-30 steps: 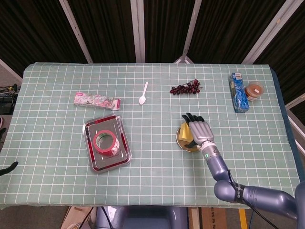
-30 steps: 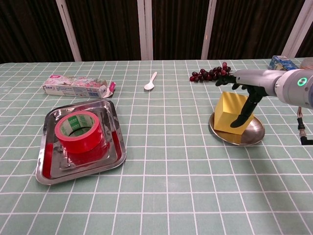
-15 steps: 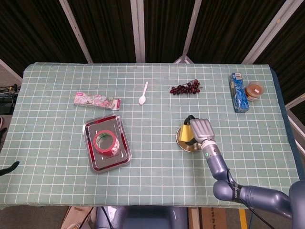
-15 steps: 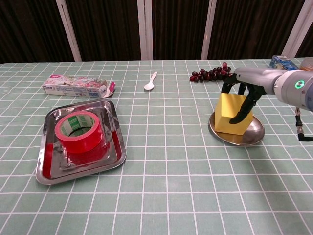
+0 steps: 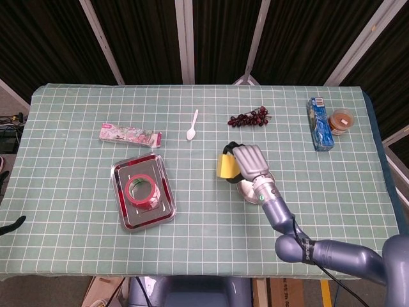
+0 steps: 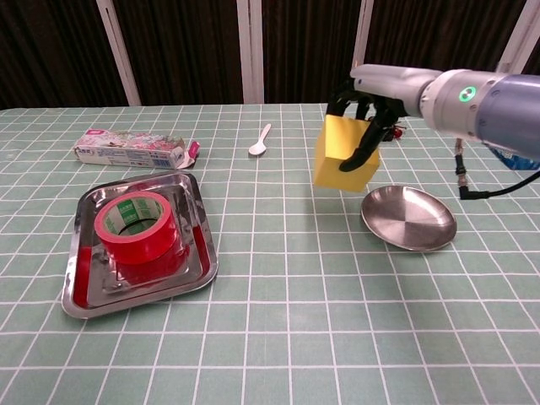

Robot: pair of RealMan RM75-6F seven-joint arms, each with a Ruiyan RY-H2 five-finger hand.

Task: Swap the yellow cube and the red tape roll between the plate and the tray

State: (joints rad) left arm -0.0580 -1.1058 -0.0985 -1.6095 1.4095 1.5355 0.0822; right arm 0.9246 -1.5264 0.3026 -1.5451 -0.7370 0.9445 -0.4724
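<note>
- While my right hand is gripping the yellow cube from above, with fingers curling down over its top and right face, I am holding the cube in the air to the left of the plate; a second ago it was sitting on that plate.
- The plate is now lying bare on the table, in the same spot as before, with my right arm reaching across above it.
- In the head view, the cube is showing at the left edge of my hand, over the tablecloth and just beside the plate rim.
- The red tape roll is lying flat in the steel tray on the left side of the table, unmoved.
- The spoon, the grape bunch, the flat packet, the blue carton and the small cup are staying where they were.
- My left hand is just appearing at the left edge of the head view.
</note>
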